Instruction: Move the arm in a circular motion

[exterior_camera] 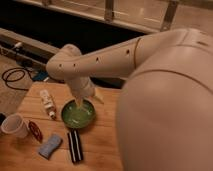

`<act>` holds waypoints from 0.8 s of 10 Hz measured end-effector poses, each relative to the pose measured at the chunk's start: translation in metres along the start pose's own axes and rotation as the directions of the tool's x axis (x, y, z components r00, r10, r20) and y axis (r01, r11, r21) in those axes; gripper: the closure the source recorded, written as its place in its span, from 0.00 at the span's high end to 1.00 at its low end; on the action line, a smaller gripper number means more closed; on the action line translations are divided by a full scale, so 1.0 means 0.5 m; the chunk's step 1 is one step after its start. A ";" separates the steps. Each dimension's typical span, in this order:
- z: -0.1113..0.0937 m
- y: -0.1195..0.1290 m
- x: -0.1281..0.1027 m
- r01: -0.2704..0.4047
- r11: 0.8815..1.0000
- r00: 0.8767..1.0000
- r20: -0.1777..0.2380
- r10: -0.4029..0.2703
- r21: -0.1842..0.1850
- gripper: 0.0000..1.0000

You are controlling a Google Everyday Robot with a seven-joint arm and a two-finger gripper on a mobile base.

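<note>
Warm, dim light falls from above, brightest on the thick cream-white robot arm (100, 60). Its gripper (80, 102) hangs shaded over the round green bowl (75, 119). The far background is black, and soft shadows lie on the pale wooden table (105, 145).

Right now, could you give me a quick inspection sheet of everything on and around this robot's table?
Surface: wooden table.
Job's things: arm, cream-white, reaching left across the table.
Clutter: green bowl, white cup, white bottle lying down, blue sponge, black striped bar, red packet.
Grippers: gripper hangs over the bowl.
Cables: black cable coiled on the floor, left.
Surroundings: dark counter and metal railing behind.
</note>
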 end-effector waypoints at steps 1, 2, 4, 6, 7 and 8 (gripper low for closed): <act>0.000 -0.001 -0.060 0.012 1.000 1.000 0.015 -0.012 0.004 0.65; -0.004 0.010 -0.133 0.031 0.999 0.999 0.031 -0.031 0.006 0.65; -0.017 0.050 -0.225 0.065 0.998 0.996 0.055 -0.064 -0.003 0.65; -0.031 0.092 -0.285 0.107 0.994 0.992 0.069 -0.105 -0.026 0.65; -0.036 0.103 -0.292 0.125 0.991 0.990 0.073 -0.122 -0.038 0.65; -0.041 0.114 -0.288 0.150 0.987 0.986 0.078 -0.146 -0.050 0.65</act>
